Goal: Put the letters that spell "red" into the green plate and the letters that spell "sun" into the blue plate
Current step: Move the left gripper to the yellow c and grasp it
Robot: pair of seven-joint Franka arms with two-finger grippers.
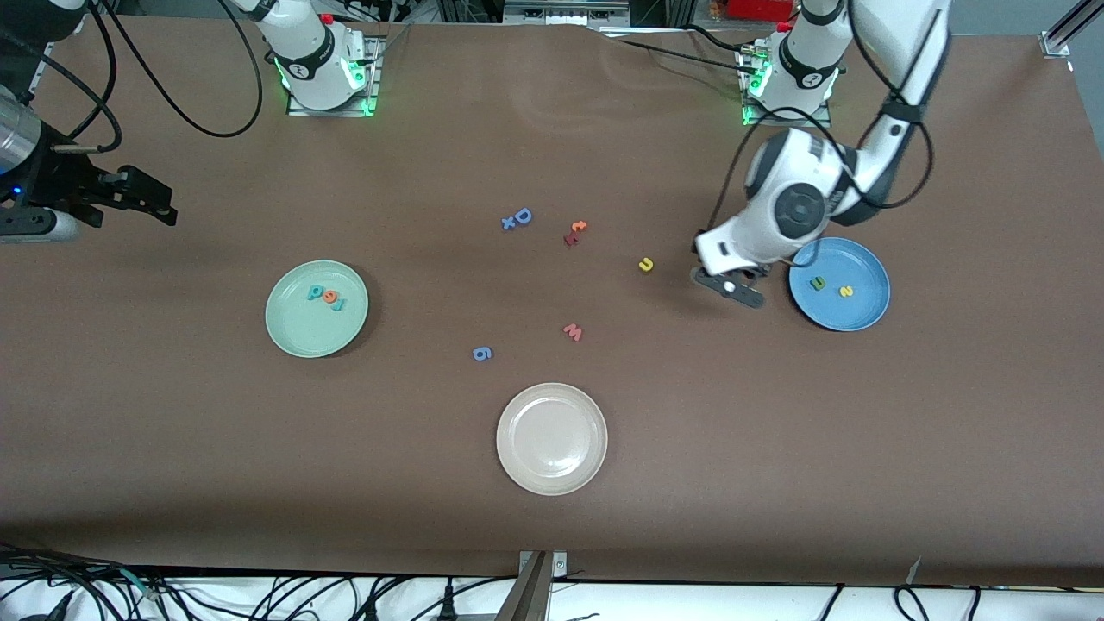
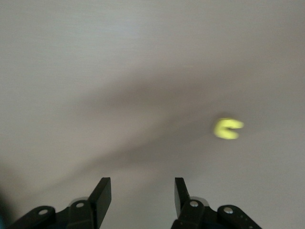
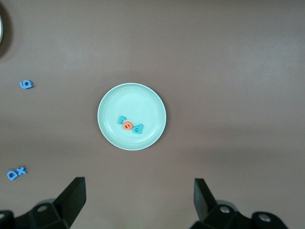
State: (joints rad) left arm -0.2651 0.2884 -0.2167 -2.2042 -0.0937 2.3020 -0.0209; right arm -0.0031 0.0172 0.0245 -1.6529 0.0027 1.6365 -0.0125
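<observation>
Your left gripper (image 2: 143,193) hangs released and empty over bare table beside the blue plate (image 1: 871,315); yellow n (image 2: 228,128) lies apart, clear of the fingers (image 2: 102,192). Right gripper (image 3: 138,198) waits spread high above bare table, well to the side of the green plate (image 3: 108,102).

Brown table (image 1: 776,448). Green plate (image 1: 291,326) holds teal "r" (image 1: 341,303), orange "e" (image 1: 330,297), teal "d" (image 1: 316,292); blue plate (image 1: 867,297) holds dark green letter (image 1: 817,282) and yellow "s" (image 1: 846,291). Yellow arch letter (image 1: 646,265), red "w" (image 1: 573,331), beige-white plate (image 1: 552,438) lie on bare brown.
</observation>
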